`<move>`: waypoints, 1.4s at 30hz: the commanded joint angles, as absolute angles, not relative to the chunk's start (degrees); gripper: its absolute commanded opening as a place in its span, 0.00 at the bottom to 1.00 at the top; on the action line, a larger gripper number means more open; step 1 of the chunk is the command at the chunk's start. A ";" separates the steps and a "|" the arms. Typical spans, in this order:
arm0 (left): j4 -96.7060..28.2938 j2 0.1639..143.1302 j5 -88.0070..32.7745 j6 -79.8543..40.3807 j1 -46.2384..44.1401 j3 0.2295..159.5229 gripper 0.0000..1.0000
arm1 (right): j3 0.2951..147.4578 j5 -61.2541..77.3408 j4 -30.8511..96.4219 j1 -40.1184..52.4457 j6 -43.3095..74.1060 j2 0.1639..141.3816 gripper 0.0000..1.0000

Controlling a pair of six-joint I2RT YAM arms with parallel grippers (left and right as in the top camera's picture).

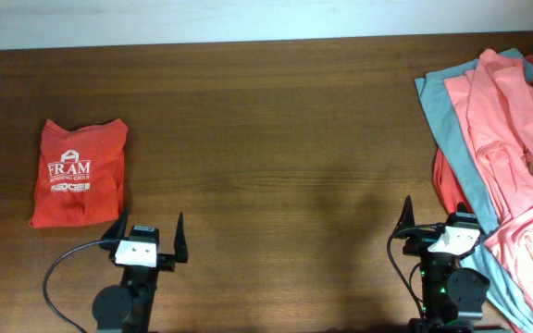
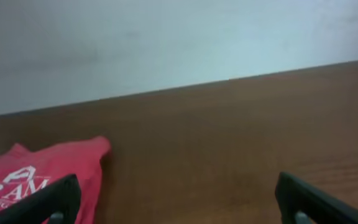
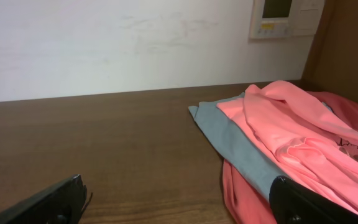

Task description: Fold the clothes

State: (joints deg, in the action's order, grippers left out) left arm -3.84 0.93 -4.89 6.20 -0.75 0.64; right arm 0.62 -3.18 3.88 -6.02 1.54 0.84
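From overhead, the folded orange-red T-shirt (image 1: 77, 176), white lettering up, lies on the left of the table (image 1: 276, 139), just beyond the left gripper (image 1: 148, 233), whose jaws are spread and empty. Along the right edge a salmon-pink shirt (image 1: 512, 139) lies crumpled over a teal-grey shirt (image 1: 447, 120). The right gripper (image 1: 440, 220) sits released at that heap's near side. The left wrist view shows the folded shirt ahead and left of the parted fingers (image 2: 48, 200). The right wrist view shows the heap ahead and right, with nothing between the fingers (image 3: 55, 200).
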 commanded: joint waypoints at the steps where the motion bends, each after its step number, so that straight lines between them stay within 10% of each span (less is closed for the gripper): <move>1: -4.16 0.56 -6.35 5.85 -0.43 0.58 1.00 | 0.32 -3.25 4.32 -6.42 1.96 0.36 0.99; 42: -3.92 0.27 -6.59 5.87 -3.92 0.54 1.00 | 0.32 -3.25 4.32 -6.42 1.96 0.36 0.98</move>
State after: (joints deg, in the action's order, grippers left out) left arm -3.77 0.89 -5.72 6.20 -3.79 0.64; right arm 0.62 -3.18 3.88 -6.02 1.54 0.84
